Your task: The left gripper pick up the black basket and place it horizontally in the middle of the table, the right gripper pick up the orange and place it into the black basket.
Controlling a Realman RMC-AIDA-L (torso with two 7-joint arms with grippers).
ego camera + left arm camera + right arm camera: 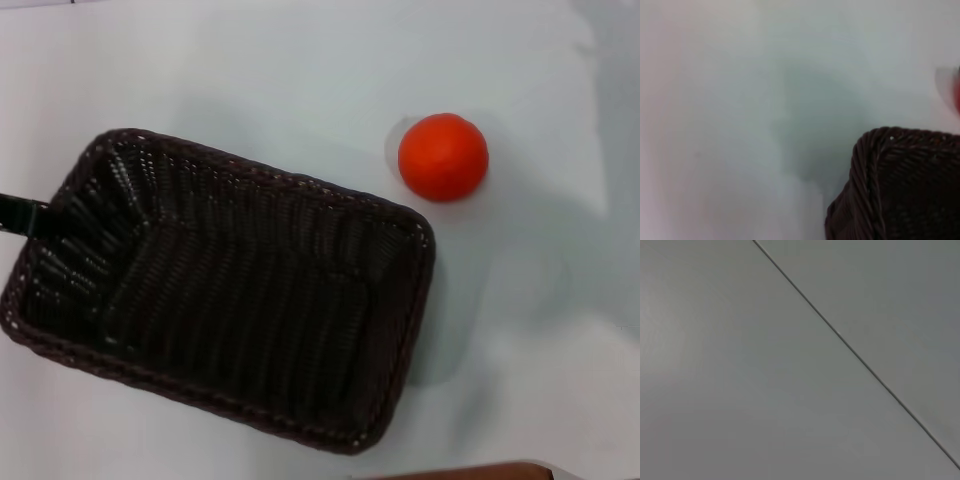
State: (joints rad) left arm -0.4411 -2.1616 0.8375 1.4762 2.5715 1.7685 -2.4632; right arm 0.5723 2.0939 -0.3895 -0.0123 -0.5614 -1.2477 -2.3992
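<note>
The black basket (230, 300) lies on the table (300, 70) at the left and middle of the head view, its long side slanting down to the right. It holds nothing. Its braided corner also shows in the left wrist view (900, 185). My left gripper (22, 215) comes in from the left edge and meets the basket's left rim; most of it is out of view. The orange (443, 157) sits on the table just beyond the basket's far right corner, apart from it. A red sliver of the orange (957, 95) shows in the left wrist view. My right gripper is out of view.
Bare tabletop lies beyond the basket and to the right of the orange. A brown strip (470, 470) shows at the near edge. The right wrist view shows only a plain grey surface crossed by a thin dark line (850, 347).
</note>
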